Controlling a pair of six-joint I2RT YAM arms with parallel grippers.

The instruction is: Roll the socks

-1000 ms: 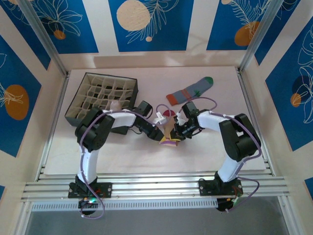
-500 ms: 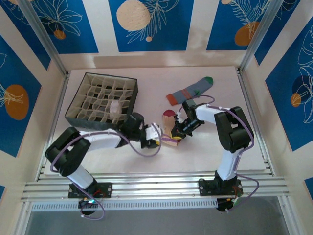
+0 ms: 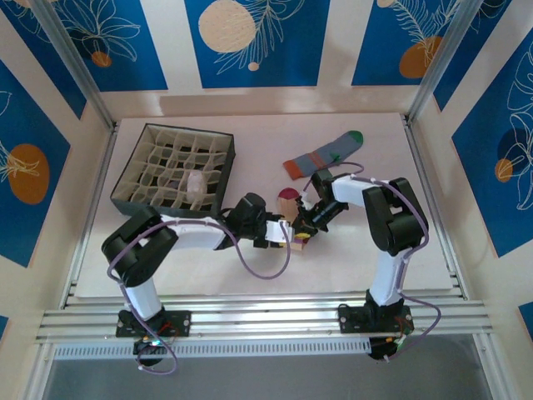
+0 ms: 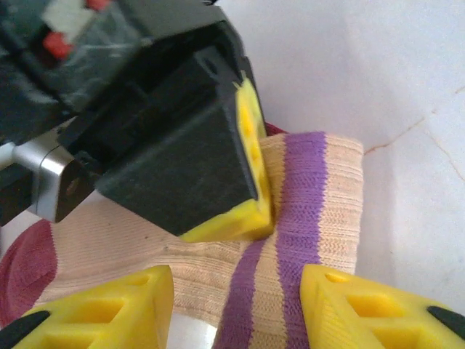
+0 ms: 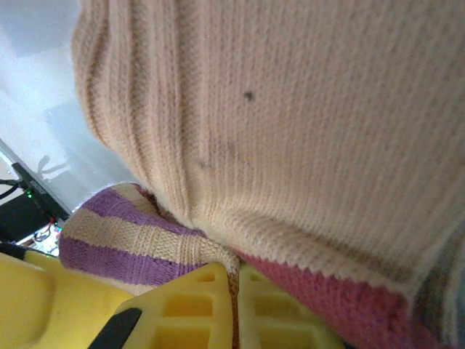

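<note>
The peach sock with a maroon toe lies mid-table, its purple-striped cuff folded toward me. My right gripper is shut on a fold of this sock beside the cuff, and it shows in the top view too. My left gripper is open low over the cuff, one yellow fingertip on each side of the stripes, and sits just left of the sock. The grey-blue sock with a green toe lies flat behind. A pale rolled sock sits in the divider box.
A dark divider box with many cells stands at the back left of the white mat. Both arms meet at the middle of the mat, their cables looping near the front. Metal frame posts flank the table.
The left arm turned its gripper near the sock's cuff, and its jaws opened wider. The right gripper stayed shut on the sock, hardly moving.
</note>
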